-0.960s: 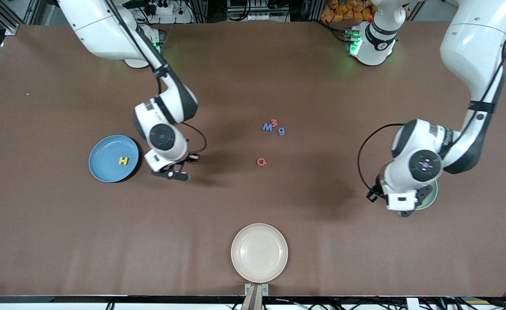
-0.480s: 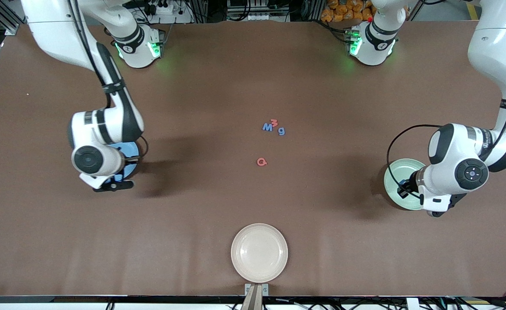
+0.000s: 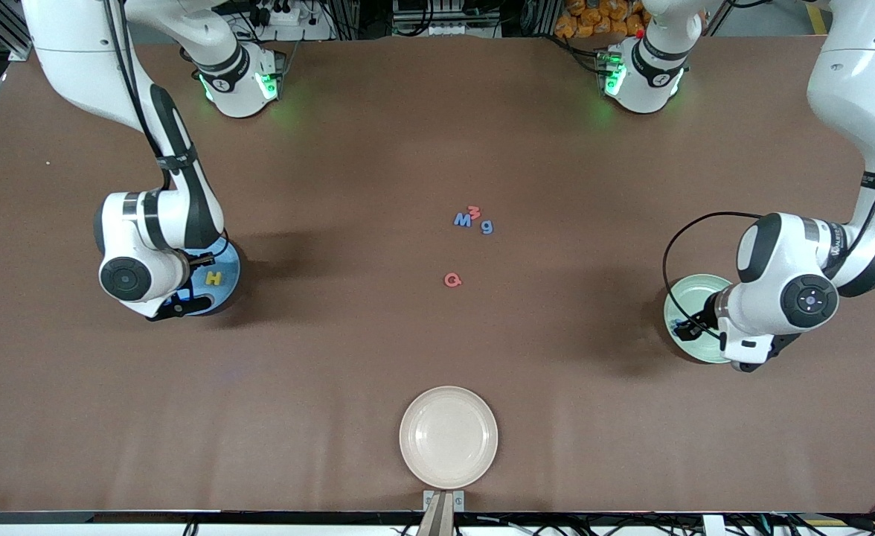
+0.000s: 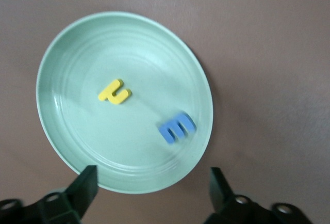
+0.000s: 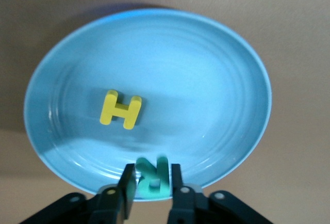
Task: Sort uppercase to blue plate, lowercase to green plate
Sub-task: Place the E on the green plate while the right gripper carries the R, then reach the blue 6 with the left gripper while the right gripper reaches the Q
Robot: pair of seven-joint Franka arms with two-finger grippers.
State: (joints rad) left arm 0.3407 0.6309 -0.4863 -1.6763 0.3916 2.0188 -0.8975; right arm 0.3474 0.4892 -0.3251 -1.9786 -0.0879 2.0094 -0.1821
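Both arms have swung outward since a second ago. From the front, the right gripper [image 3: 177,304] hangs over the blue plate [image 3: 229,269], where the H [image 3: 214,278] lies; the left gripper [image 3: 694,327] hangs over the green plate [image 3: 687,294]. M [image 3: 463,219], g [image 3: 487,227], a small red letter [image 3: 474,212] and a red a sit mid-table with bare table around them.

Left wrist: fingers [image 4: 85,185] wide apart, empty; a yellow letter [image 4: 114,92] and m [image 4: 177,127] lie inside the green plate's rim.

Right wrist: fingers [image 5: 126,182] flank the R [image 5: 152,174] near the blue plate's rim; whether they clamp it I cannot tell.
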